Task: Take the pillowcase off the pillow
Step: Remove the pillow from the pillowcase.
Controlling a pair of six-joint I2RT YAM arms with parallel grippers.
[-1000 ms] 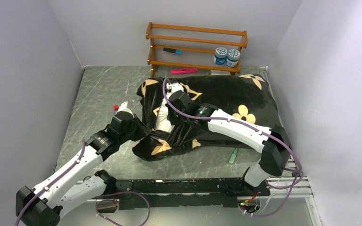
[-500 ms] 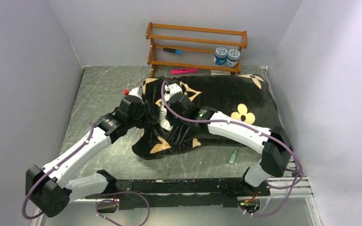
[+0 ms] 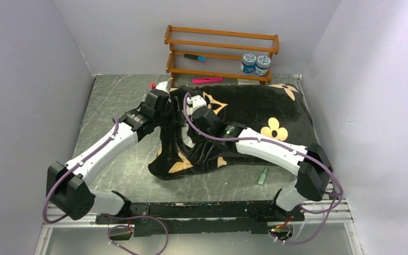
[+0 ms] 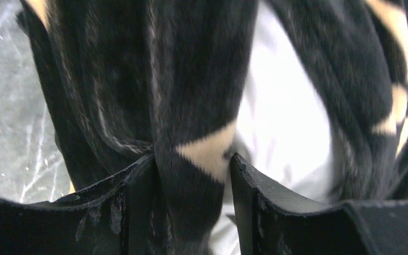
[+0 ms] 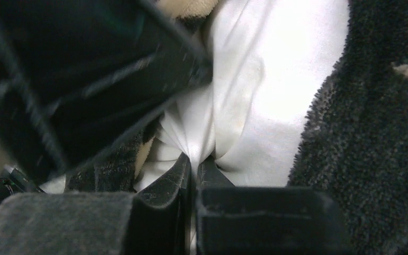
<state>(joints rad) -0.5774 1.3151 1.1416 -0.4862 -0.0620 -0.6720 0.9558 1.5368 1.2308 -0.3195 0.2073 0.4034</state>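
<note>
At the near edge of the surface point(image 3: 117, 101) the two arm bases are bolted, and both arms reach forward to the left part of the pillowcase point(image 3: 249, 109). A small green object point(image 3: 263, 175) lies on the surface just in front of the pillowcase, near the right arm.

The pillowcase is black plush with cream flower motifs. It lies across the middle and right of the surface, and its near left end is bunched into folds. The pillow point(image 4: 292, 122) is inside it; only a white part shows through the opening at the left side, between the black edges.

The right gripper point(image 5: 194, 159) is at this opening. Its fingers are pressed together and they pinch a small ridge of the white pillow fabric, which makes wrinkles running to the tips.

The left gripper point(image 4: 192, 159) is just beside it, a little farther and to the left, at the edge of the pillowcase. Its fingers are spread, and a thick fold of the black plush with one cream patch stands in the gap and touches both inner sides.

Behind the pillowcase a pink marker point(image 3: 207, 80) lies on the surface. At the far wall stands a wooden rack point(image 3: 220, 53); on its shelves are a blue-and-black marker point(image 3: 194, 57) and two small jars point(image 3: 255, 64) side by side.
</note>
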